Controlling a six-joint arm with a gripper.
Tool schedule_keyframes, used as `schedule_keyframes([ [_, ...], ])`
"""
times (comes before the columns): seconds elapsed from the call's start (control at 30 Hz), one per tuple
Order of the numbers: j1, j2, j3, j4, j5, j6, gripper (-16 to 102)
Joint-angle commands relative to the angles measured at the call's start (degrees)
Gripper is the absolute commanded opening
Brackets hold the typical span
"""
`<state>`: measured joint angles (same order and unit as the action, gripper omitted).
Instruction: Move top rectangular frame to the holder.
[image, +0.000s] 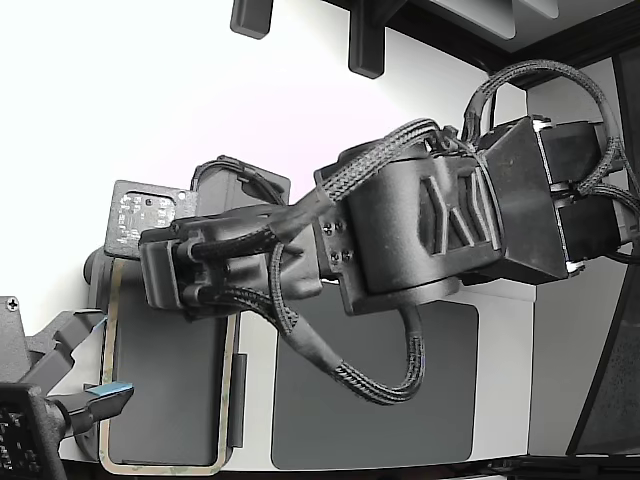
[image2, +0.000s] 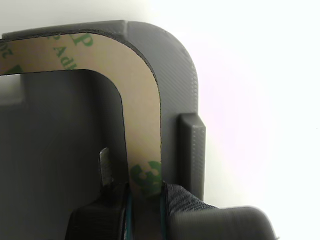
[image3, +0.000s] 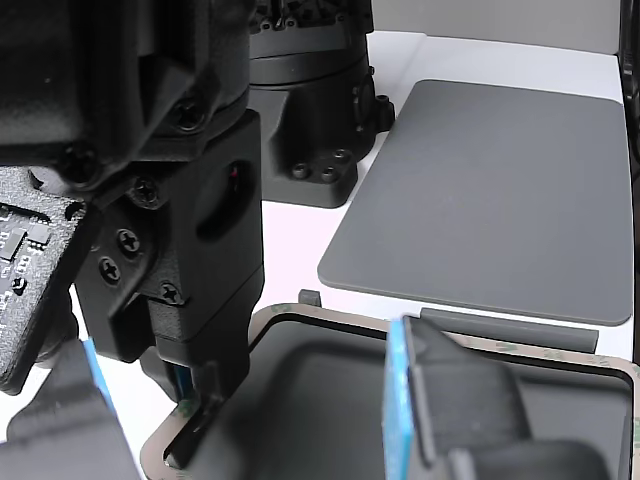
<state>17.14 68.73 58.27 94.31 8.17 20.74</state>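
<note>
The top rectangular frame (image: 106, 340), thin and beige with green print, lies flat on the grey holder (image: 165, 385) at the exterior view's lower left. The holder has a raised edge tab. My gripper (image: 163, 280) hangs over the frame's far short end. In the wrist view the gripper (image2: 145, 212) has its jaws on both edges of one strip of the frame (image2: 140, 100), near a rounded corner of the holder (image2: 175, 70). The other view shows the gripper (image3: 195, 395) down at the frame's rim (image3: 300, 311).
A dark grey flat mat (image: 375, 385) lies to the exterior view's right of the holder; it also shows in the other view (image3: 500, 190). A second gripper with blue pads (image: 108, 392) sits over the holder's near corner. A black arm base (image3: 310, 120) stands behind.
</note>
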Motion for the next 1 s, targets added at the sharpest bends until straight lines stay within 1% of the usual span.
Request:
schedule_keyframes([
  [0.0, -1.05, 1.32, -1.67, 0.53, -0.18, -0.26, -11],
  [0.73, -1.85, 0.7, 0.26, 0.53, -1.14, -1.93, -11],
  [0.97, -1.93, 0.18, 0.09, 0.53, -0.53, -1.76, -11],
])
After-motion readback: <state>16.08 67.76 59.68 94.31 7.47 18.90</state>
